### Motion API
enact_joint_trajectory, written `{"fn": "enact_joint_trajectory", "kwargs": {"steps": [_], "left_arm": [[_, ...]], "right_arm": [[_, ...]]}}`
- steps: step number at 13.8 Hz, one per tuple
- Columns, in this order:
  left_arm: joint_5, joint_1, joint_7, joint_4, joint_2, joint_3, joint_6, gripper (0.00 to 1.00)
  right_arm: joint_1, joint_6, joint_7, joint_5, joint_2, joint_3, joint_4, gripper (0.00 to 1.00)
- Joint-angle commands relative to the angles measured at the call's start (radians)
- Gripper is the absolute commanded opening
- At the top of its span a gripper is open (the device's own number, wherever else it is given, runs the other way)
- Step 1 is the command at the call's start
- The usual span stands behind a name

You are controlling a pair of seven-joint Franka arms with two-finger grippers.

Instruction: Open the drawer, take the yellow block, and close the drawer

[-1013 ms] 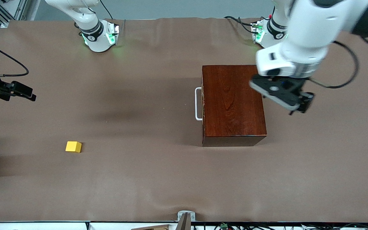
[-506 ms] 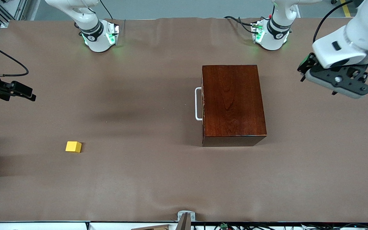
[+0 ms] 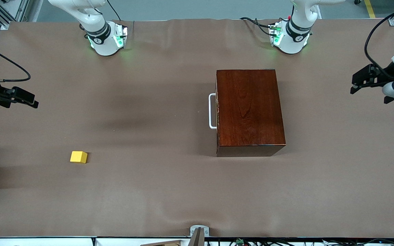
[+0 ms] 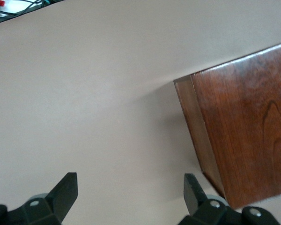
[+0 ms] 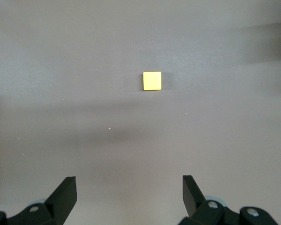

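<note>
The dark mahogany cabinet [image 3: 248,111] stands mid-table with its drawer pushed in. Only the white bar handle [image 3: 212,111] and a thin strip of the front show, facing the right arm's end. In the left wrist view one corner of the cabinet [image 4: 246,126] appears. The yellow block [image 3: 78,157] lies alone on the table, toward the right arm's end and nearer the front camera than the cabinet. My right gripper [image 5: 129,187] hangs open over the table short of the yellow block [image 5: 152,80]. My left gripper [image 4: 129,185] is open and empty over bare table beside the cabinet, at the left arm's end [image 3: 368,78].
The two arm bases [image 3: 106,37] [image 3: 289,37] stand along the table's back edge. A small metal bracket [image 3: 199,231] sits at the edge nearest the front camera. Brown cloth covers the whole table [image 3: 149,191].
My left arm has swung from above the cabinet's top out to the left arm's end of the table. The right arm, block and cabinet have not moved.
</note>
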Motion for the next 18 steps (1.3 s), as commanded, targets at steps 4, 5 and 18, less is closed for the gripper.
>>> {"fn": "enact_joint_trajectory", "kwargs": {"steps": [4,5,18], "left_arm": [[-0.005,-0.043,-0.304,-0.122,-0.092,0.017,0.042,1.0],[-0.003,-0.041,-0.303,-0.119,-0.09,0.017,0.042,1.0],[-0.016,-0.044,-0.223,-0.094,-0.075,0.046,0.045,1.0]], "right_arm": [[0.005,-0.005,0.013,-0.018,-0.007,0.0,0.006,1.0],[0.005,-0.005,0.013,-0.018,-0.007,0.0,0.006,1.0],[0.005,-0.003,0.013,-0.018,-0.007,-0.002,0.006,1.0]]}}
